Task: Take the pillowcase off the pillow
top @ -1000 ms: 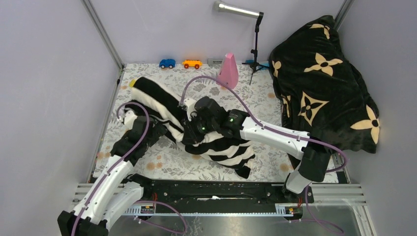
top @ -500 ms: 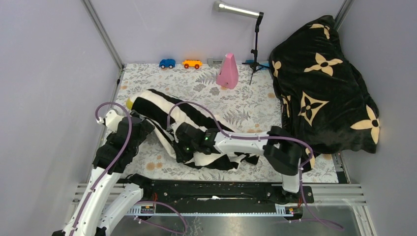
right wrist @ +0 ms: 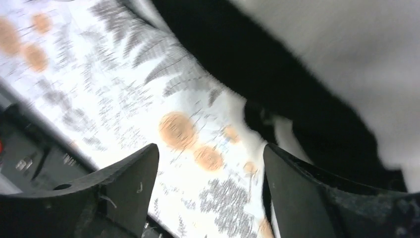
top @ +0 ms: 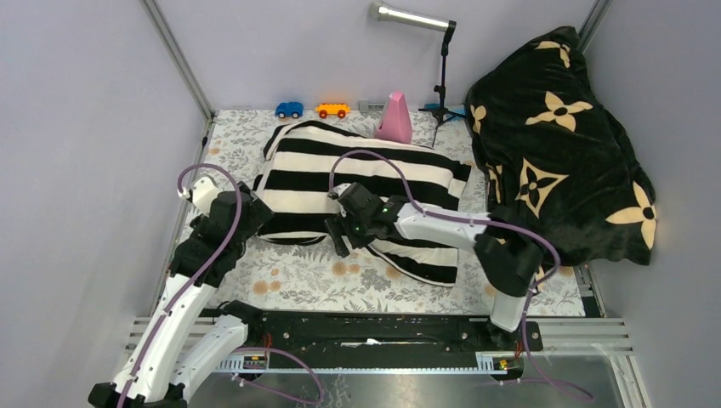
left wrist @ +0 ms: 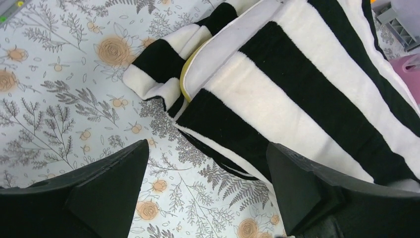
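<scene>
Floral-printed cloth (top: 293, 280) covers the table from the black rail (top: 366, 327) at the near edge to the back wall.

The left gripper (left wrist: 207, 148) hovers over the cloth at the left end of the pillowcase (top: 366, 170). Its fingers (left wrist: 109, 183) are spread wide, hold nothing and touch nothing. Below and just beyond them, the left wrist view shows the open end of the black-and-cream striped cover. There a corner of the pillow (left wrist: 237, 34) with its yellow edge band (left wrist: 186, 74) shows.

The right gripper (right wrist: 210, 147) sits at the near edge of the pillowcase, about mid-length. Its fingers (right wrist: 124, 188) are likewise wide apart and empty. The blurred wrist view shows floral cloth between them and a black stripe just beyond.

The pillowcase lies flat across the middle of the table with the pillow inside it.

Along the back wall stand a blue toy car (top: 289, 110), an orange toy car (top: 332, 110), a pink cone (top: 394, 119) and a thin black stand (top: 442, 76). A black blanket with tan flowers (top: 553, 144) is heaped at far right.
</scene>
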Available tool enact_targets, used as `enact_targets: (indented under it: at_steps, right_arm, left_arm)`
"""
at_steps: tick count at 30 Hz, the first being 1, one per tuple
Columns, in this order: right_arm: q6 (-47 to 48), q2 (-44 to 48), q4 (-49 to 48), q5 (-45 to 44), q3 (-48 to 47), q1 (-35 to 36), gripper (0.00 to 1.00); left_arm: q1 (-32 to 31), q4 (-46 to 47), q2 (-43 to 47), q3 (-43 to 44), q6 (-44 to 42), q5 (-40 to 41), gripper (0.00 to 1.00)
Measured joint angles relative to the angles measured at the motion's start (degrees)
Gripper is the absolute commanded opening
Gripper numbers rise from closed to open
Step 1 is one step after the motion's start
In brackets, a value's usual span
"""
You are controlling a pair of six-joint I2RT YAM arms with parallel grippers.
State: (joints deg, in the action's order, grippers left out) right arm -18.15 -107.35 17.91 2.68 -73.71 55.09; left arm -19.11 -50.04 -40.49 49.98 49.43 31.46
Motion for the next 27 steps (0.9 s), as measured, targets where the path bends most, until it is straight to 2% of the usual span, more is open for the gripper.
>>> enact_targets:
  at_steps: [4,9,13,19,27]
  right_arm:
    - [0.66,8.74,1.25,1.64,2.01,1.07,0.93]
    - [0.98,17.29,3.06,-2.19,1.88,0.87,0.99]
    - [-0.31,18.25,4.15,-9.9,2.1,-0.31,1.0]
    - [-4.76,18.21,4.5,-19.47,6.62,-4.81,1.0]
    - [-11.1,18.64,2.49,-21.49,14.69,-14.08,0.77]
  left_arm:
    - [0.0,2.47,-1.44,0.07,-3.43,-1.03,0.99]
    - [0.0,7.21,-4.28,-0.07,-6.56,-5.01,0.99]
    - [0.0,12.94,-7.85,-2.93,-7.87,-6.88,0.99]
    - [0.0,16.39,-14.53,-4.66,-7.48,-11.21,0.98]
    - [0.0,20.24,-15.17,-7.5,-5.95,-14.64,0.98]
